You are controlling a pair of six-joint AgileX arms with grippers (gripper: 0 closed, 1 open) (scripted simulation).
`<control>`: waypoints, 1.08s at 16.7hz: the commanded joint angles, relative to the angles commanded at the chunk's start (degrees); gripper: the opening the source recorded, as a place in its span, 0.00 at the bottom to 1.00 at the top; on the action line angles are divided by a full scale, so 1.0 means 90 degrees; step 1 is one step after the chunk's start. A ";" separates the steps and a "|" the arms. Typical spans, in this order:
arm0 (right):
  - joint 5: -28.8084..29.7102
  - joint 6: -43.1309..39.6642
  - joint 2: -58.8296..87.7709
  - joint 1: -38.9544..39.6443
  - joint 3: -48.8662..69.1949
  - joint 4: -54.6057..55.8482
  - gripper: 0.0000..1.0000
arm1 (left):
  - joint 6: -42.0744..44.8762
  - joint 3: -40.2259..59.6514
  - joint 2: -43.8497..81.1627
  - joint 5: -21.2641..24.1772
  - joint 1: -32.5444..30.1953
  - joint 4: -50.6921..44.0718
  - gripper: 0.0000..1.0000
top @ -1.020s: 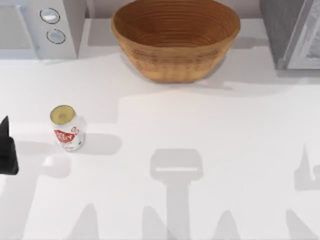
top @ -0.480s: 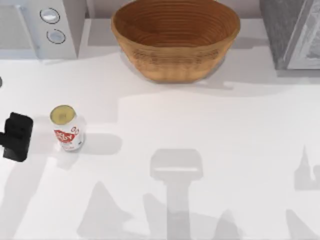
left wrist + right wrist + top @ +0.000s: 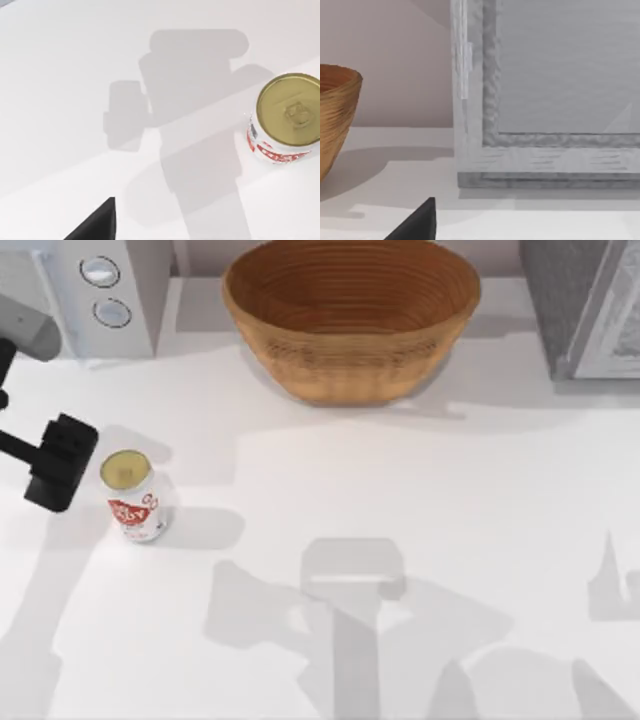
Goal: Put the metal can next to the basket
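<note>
Hovering just beside the metal can (image 3: 133,496), on the side away from the basket (image 3: 350,320), the left gripper (image 3: 62,462) holds nothing; how wide it gapes I cannot tell. A low sideways approach could topple the upright can, which stands on the table (image 3: 420,500) well apart from the basket

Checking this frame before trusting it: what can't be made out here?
- Left gripper: top view shows its black body beside the metal can; how the jaws stand can't be told.
- Right wrist view: basket cut off by the edge.
- Can's label text: too small to read.
</note>
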 joint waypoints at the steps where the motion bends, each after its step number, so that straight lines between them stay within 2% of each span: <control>1: 0.0000 0.0000 0.0000 0.0000 0.0000 0.0000 1.00 | 0.0083 0.0236 0.0300 -0.0008 -0.0035 -0.0189 1.00; 14: 0.0000 0.0000 0.0000 0.0000 0.0000 0.0000 1.00 | 0.1197 0.3339 0.4273 0.0031 -0.0600 -0.2692 1.00; 18: 0.0000 0.0000 0.0000 0.0000 0.0000 0.0000 1.00 | 0.1392 0.4003 0.4986 0.0022 -0.0687 -0.3113 1.00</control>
